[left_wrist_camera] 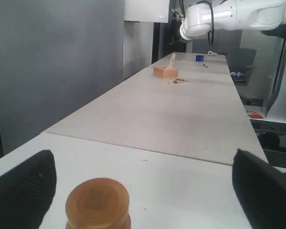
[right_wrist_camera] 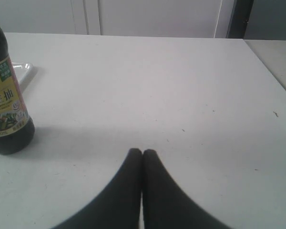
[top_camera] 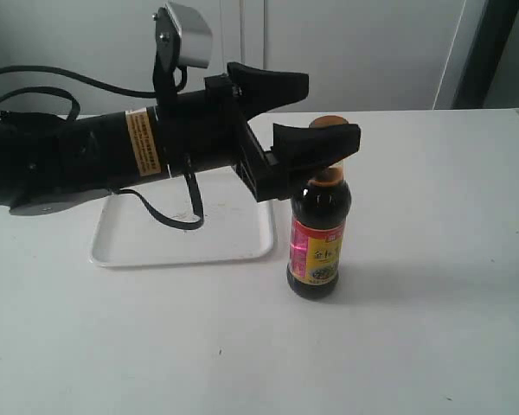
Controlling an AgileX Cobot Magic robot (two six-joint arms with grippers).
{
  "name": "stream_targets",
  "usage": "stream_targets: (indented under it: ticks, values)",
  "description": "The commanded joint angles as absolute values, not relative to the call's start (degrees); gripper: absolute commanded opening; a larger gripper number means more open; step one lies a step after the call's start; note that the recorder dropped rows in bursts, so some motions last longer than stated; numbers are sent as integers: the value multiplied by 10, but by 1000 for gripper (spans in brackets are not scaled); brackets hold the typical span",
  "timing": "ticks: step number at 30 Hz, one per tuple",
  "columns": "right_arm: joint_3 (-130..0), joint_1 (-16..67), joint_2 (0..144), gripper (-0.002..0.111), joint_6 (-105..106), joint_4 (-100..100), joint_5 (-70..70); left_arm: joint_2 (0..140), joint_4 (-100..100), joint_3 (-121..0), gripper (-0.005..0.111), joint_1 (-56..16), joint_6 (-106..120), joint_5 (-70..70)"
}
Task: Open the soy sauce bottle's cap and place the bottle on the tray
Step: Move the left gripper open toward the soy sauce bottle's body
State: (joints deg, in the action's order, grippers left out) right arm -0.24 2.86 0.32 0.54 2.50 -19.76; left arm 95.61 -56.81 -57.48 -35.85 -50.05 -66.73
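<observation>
The soy sauce bottle stands upright on the white table, just right of the tray. My left gripper reaches in from the left at cap height and is open, its fingers wide on either side of the cap. One black finger crosses in front of the cap. In the left wrist view the orange cap has its lid down and sits nearer one finger of the left gripper. My right gripper is shut on nothing, low over the table, well apart from the bottle.
A black cable hangs from the left arm over the tray. A corner of the tray shows behind the bottle. Farther along the table lie a wooden block and small bits, with a white robot arm beyond.
</observation>
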Motion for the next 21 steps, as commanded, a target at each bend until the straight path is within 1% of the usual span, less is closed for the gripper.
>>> stream_targets:
  ticks: [1,21]
  values:
    - [0,29,0,0,3,21,-196,974,-577,-588,105,-362,-507,-676]
    - [0,29,0,0,3,21,-196,1054,-573,-594,105,-362,-502,-697]
